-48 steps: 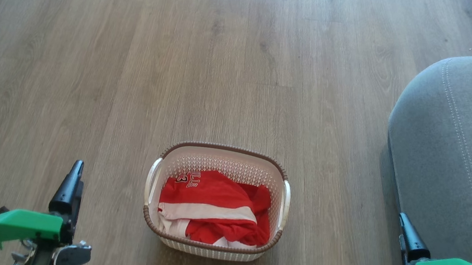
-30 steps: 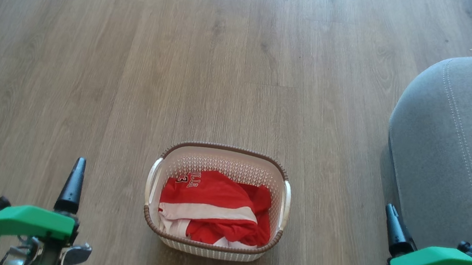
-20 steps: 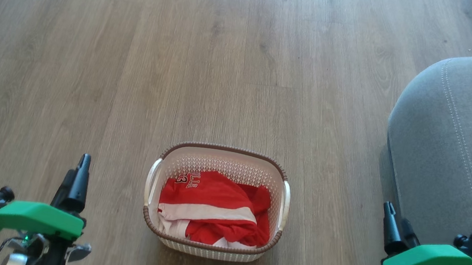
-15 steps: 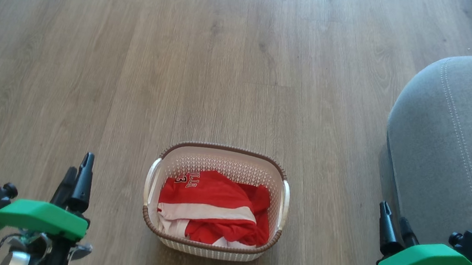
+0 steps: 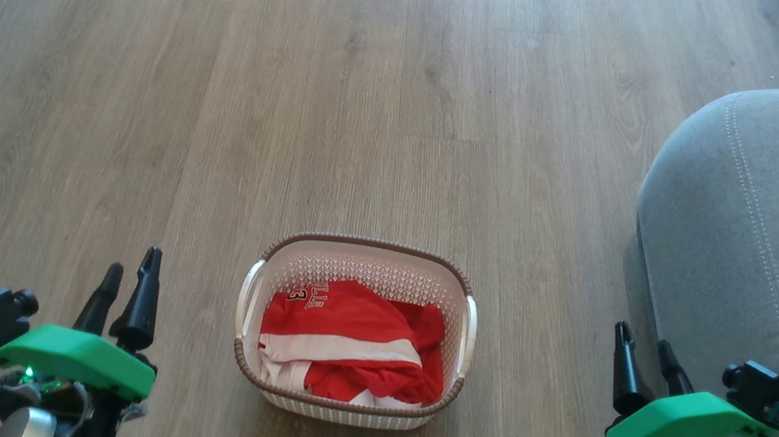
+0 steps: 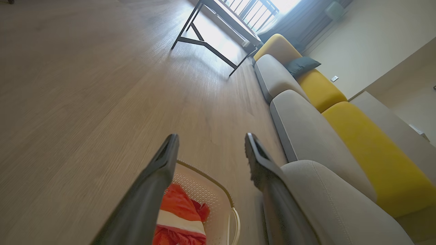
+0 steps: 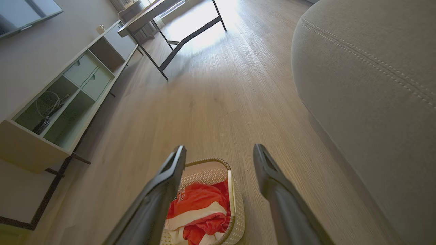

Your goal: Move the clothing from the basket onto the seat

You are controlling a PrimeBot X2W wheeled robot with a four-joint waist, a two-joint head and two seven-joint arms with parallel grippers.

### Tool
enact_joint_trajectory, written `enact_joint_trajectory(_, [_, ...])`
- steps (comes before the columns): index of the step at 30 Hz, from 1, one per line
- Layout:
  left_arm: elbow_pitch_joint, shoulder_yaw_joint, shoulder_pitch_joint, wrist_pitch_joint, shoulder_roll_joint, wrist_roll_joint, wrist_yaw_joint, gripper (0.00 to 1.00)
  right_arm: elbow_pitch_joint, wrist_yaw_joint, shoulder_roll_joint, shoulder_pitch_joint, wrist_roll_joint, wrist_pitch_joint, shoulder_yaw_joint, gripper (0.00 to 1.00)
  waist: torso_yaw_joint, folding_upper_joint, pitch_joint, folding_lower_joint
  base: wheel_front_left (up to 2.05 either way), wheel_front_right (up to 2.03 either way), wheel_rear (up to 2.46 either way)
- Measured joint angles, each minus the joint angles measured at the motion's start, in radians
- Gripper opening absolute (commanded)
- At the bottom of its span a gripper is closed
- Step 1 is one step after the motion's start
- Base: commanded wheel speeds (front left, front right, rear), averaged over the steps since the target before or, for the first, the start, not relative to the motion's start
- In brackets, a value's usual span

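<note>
Presently your bright red soft garment point(image 5: 344, 334) with a white band lies bunched inside the small cream perforated plastic basket point(image 5: 371, 244) with a brown rim, on the wood-plank floor point(image 5: 316, 88). Your left tool point(image 5: 132, 261) and right tool point(image 5: 642, 337) flank that basket, both spread wide and empty, apparently staged for a reach in. The large grey upholstered seat point(image 5: 755, 244) stands right of the basket, which should keep the carry short.

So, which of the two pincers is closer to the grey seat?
The right pincer: it stands just beside the seat, while the left pincer is on the far side of the basket.
</note>
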Motion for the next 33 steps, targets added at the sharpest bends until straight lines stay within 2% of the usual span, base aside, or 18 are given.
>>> enact_joint_trajectory(9, [-0.005,-0.009,0.0,-0.026,0.017,0.098,0.0,1.0,0.0,0.0,-0.027,-0.002,-0.092,-0.025,0.038,1.0,0.001,0.0,0.003,0.0,0.0,0.0,0.0])
enact_joint_trajectory(19, [-0.01,-0.025,0.0,-0.053,0.036,0.208,0.0,1.0,0.003,0.0,-0.028,-0.002,-0.2,-0.052,0.079,1.0,-0.002,0.0,0.004,0.0,0.0,0.0,0.0])
enact_joint_trajectory(33, [-0.016,-0.048,0.0,-0.097,0.05,0.354,0.0,1.0,0.002,0.0,-0.052,-0.002,-0.361,-0.088,0.093,1.0,-0.002,0.0,0.003,0.0,0.0,0.0,0.0])
